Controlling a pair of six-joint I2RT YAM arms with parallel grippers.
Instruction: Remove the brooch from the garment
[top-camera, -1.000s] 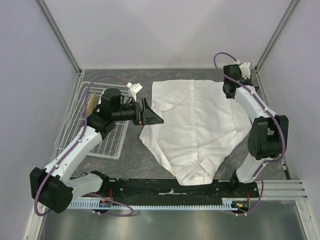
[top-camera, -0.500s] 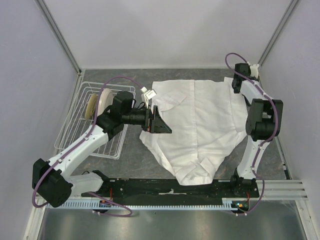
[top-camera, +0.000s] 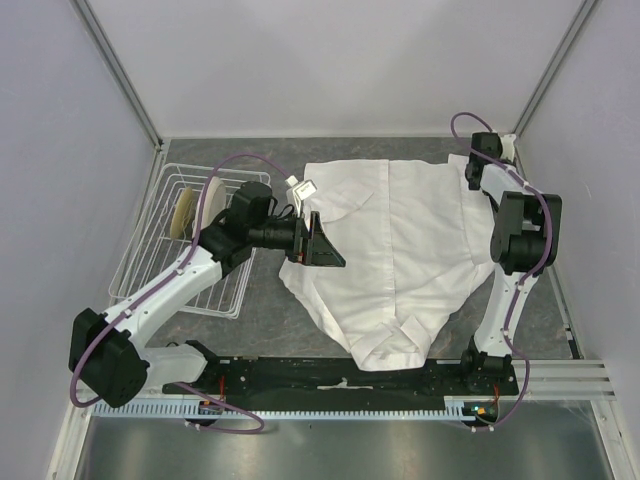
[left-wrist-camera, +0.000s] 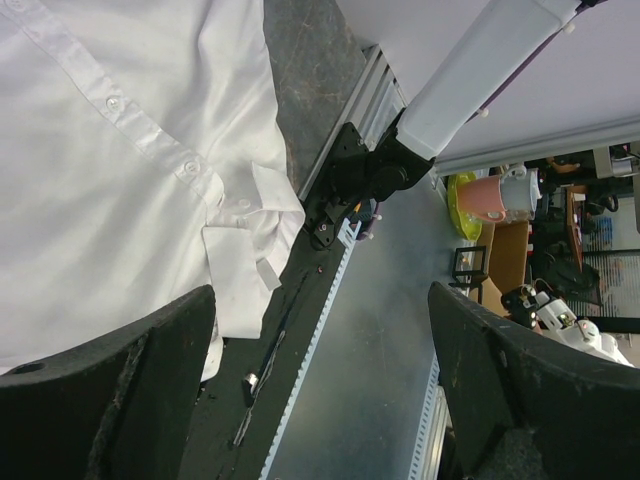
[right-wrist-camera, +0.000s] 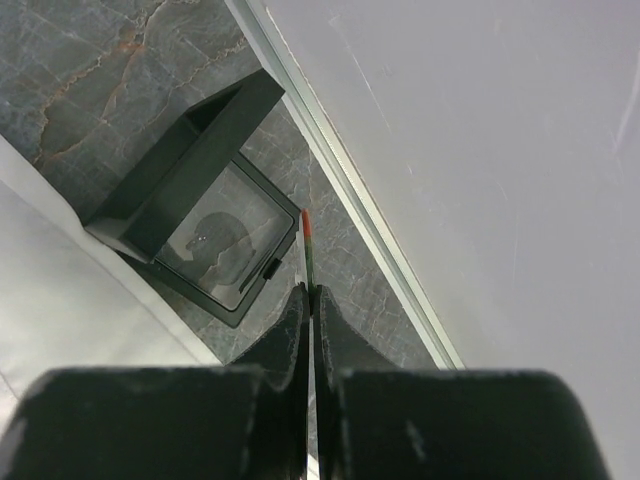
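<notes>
Top cam: we're looking down from high above and behind the base rail (top-camera: 340, 375), far off, w/ the whole shirt (top-camera: 400, 250) mid-frame. Left wrist cam: we're sitting close over the shirt, facing its collar (left-wrist-camera: 245, 215) and that rail, both shared w/ top. Right wrist cam: we're pointing steeply down, v. near, just past the shirt's far corner, at an open black box.

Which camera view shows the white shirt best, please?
The top view: nearly the whole shirt lies spread on the table. The left wrist view shows only its collar, some buttons and much of the front; the right wrist view catches just a white edge, lower left.
</notes>
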